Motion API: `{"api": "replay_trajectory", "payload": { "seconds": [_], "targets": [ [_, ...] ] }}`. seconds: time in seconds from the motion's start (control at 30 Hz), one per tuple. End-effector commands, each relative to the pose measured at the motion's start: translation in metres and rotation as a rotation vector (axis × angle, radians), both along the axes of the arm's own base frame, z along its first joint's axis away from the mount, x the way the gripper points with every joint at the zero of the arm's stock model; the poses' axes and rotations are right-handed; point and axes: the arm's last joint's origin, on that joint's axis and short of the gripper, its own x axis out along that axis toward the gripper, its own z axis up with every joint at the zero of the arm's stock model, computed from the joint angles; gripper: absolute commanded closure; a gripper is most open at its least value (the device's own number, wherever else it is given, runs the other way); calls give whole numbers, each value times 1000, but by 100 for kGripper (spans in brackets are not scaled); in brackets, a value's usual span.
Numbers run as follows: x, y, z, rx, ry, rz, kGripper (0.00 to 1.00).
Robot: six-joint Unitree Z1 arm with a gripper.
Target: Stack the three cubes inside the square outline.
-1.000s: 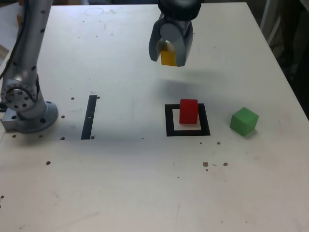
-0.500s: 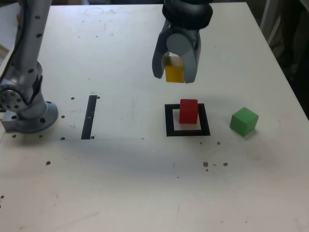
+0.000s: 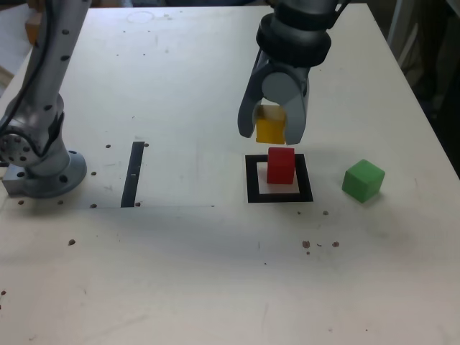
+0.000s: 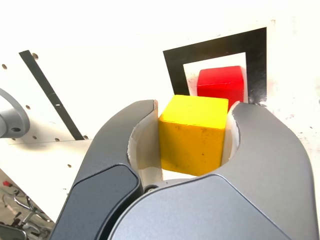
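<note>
Your gripper (image 3: 272, 131) clamps the yellow cube (image 3: 270, 125) — presumably to stack it on the red cube (image 3: 281, 166), inside the square outline (image 3: 253, 195), toward the table's (image 3: 194, 273) right edge in the exterior view.

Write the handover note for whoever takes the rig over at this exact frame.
Gripper: shut on the yellow cube, held in the air near the red cube, not released.
Red cube: inside the black square outline, toward its far side.
Green cube: on the table, outside the outline, on the exterior view's right.
Done: red cube placed, yellow cube grasped.
Left: set yellow on red, then fetch green and, probably, put it on top. Check yellow's alignment over red before letting go.
</note>
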Motion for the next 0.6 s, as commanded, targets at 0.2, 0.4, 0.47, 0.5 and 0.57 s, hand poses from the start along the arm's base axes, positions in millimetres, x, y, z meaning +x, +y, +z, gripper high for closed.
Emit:
{"api": "replay_trajectory", "payload": {
  "seconds": [0.2,0.4,0.47,0.5,0.57],
  "targets": [
    [7,-2,-10,-2,8,5,86],
    [10,-3,-16,-3,9,7,86],
    [11,-4,-17,-3,10,8,86],
    [11,-4,-18,-3,10,8,86],
    [11,-5,-18,-3,11,8,86]
  ]
}}
